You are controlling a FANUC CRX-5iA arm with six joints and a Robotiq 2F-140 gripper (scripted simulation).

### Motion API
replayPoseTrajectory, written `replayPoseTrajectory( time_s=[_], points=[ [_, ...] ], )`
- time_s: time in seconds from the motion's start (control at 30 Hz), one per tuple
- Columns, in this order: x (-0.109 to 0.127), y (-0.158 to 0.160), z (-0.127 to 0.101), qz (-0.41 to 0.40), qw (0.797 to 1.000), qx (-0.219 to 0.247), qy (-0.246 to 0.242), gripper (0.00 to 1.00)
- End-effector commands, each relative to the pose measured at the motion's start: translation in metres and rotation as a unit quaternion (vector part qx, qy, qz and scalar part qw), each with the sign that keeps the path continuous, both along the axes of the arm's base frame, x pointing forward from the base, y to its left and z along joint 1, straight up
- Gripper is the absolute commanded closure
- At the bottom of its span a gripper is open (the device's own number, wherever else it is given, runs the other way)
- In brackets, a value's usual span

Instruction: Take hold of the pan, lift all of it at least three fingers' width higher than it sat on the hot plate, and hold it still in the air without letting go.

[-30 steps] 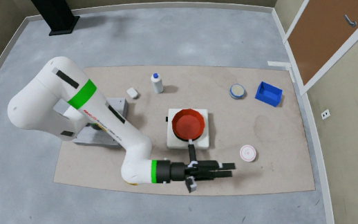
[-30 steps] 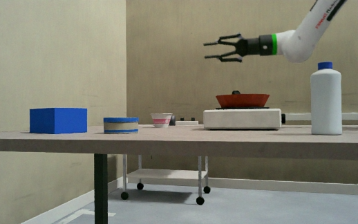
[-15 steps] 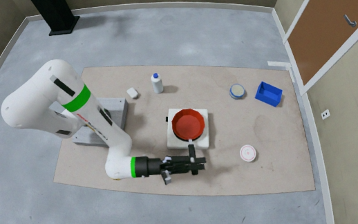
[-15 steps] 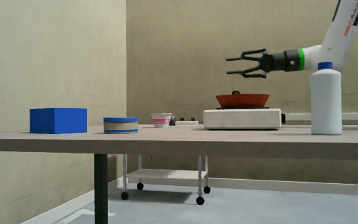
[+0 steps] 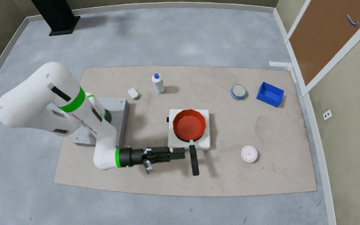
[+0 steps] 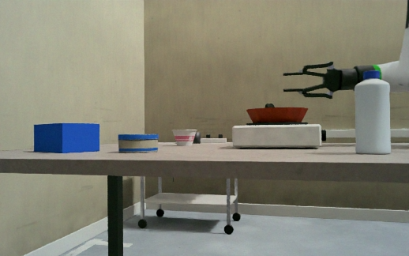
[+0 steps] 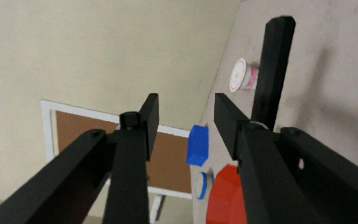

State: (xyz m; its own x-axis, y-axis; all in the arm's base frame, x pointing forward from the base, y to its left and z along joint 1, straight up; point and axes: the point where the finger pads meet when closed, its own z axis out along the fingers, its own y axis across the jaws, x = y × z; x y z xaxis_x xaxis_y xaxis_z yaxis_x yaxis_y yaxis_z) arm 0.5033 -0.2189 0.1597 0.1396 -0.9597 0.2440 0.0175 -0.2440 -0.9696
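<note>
Black and two-fingered, the hand [image 5: 183,153] lies level in the lower middle of the top view, its fingers partly apart with nothing between them. It sits just left of the long black handle [image 5: 194,160] of the round red pan [image 5: 189,124], without touching it. In the exterior view the hand [image 6: 286,81] hangs at the upper right of the frame, higher than the pan [image 6: 277,114].

The pan rests on the white square hot plate [image 5: 206,142] near the centre of the beige table [image 5: 104,180], its handle pointing toward the lower edge of the top view.

Around it on the table (all well apart from the pan): a white bottle with a blue cap [image 5: 158,83] at upper centre, a small white block [image 5: 133,93] left of that, a round blue-rimmed tin [image 5: 238,92] and a blue open box [image 5: 270,94] at upper right, and a white cup with red rings [image 5: 249,153] at lower right.

In the wrist view the handle [image 7: 272,75] runs up the right side, past the right finger.
</note>
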Motion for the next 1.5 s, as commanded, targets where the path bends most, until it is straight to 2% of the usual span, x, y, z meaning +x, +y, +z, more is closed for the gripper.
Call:
replayPoseTrajectory(
  time_s=[0.0,0.27,0.97,1.47],
  points=[
    [-0.011,0.007,-0.002,0.001,1.0,0.007,-0.003,0.59],
    [-0.023,0.016,-0.003,0.001,1.0,0.016,-0.007,0.59],
    [-0.024,0.017,-0.009,0.001,1.0,0.017,-0.007,0.59],
    [-0.025,0.016,-0.045,0.001,1.0,0.017,-0.007,0.59]
  ],
)
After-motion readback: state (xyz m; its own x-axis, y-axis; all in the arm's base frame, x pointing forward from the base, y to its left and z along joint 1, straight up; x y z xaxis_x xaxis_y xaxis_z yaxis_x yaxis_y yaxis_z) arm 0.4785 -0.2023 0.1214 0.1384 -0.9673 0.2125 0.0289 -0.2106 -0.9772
